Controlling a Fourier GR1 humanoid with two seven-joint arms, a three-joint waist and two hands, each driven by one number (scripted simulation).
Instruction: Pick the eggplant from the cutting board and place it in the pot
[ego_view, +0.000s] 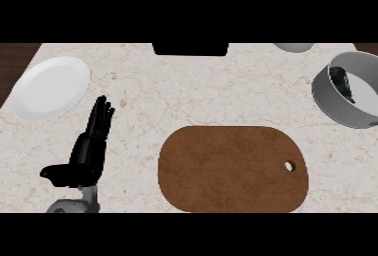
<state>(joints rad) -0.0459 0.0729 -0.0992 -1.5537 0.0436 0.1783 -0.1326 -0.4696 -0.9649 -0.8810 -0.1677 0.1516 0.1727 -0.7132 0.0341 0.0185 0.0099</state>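
The brown cutting board (232, 169) lies at the lower middle of the counter with nothing on it. At the right edge stands the grey pot (332, 102), and a dark eggplant (342, 82) lies inside it against the left wall. My left hand (87, 147) rests at the lower left, open with fingers straight and pointing away from me, well apart from the board. My right hand does not show anywhere in the view.
A white plate (49, 88) sits at the far left. A black object (190, 48) stands at the counter's back edge, and a grey rounded thing (294, 47) shows at the back right. Dark wood borders the counter's left corner.
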